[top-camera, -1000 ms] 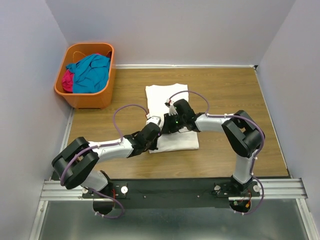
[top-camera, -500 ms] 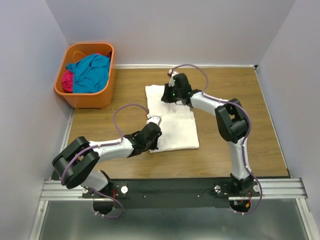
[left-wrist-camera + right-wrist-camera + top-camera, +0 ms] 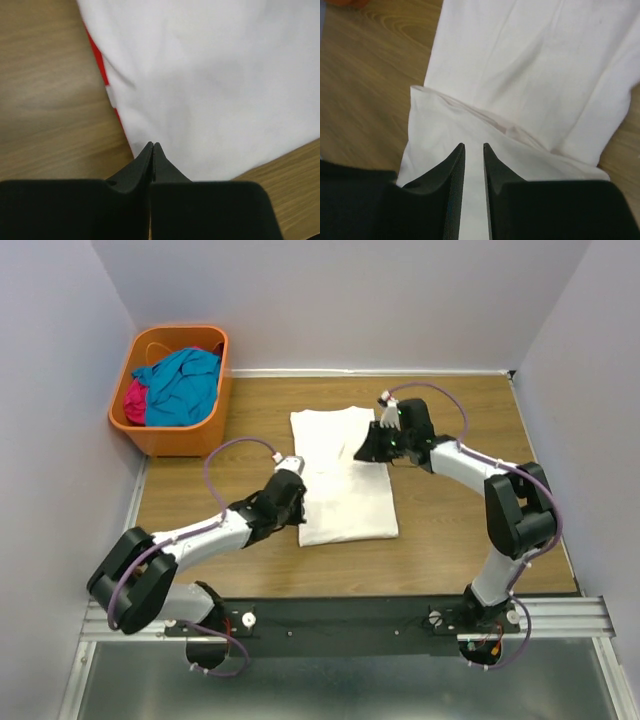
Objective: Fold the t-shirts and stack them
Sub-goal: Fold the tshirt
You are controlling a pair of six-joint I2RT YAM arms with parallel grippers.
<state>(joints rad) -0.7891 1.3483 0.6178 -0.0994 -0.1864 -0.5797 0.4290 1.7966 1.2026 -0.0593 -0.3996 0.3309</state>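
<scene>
- An orange plastic basket [image 3: 178, 440] stands at the far-left corner of the desk [image 3: 450, 420]. In it a teal-blue t-shirt [image 3: 185, 385] lies bunched and crumpled, with a magenta t-shirt [image 3: 135, 400] wedged at its left. Only the top view shows these t-shirts.
- The left gripper [image 3: 296, 515] sits at the left edge of the white t-shirt [image 3: 340, 490], toward its near end.
- Its wrist view shows what the overhead cannot. The black, wedge-shaped gripper [image 3: 152, 145] is clenched, tips pressed together with no cloth seen between them. A thin red strip [image 3: 102, 65] peeks from under the smooth white t-shirt [image 3: 215, 75], beside the grained wooden desk [image 3: 50, 100].
- From above, the white t-shirt is a tidy upright rectangle in the middle of the desk, well apart from the basket.
- The right gripper [image 3: 365, 452] is at the shirt's right edge, in its far half.
- Its wrist view shows the gripper [image 3: 473, 146] released, with a narrow gap between the jaws and white cloth visible through it. The white t-shirt [image 3: 535, 60] lies there in two layers, a soft curved fold edge crossing it, with faint creases in the far layer and the wooden desk [image 3: 370, 75] on the left.
</scene>
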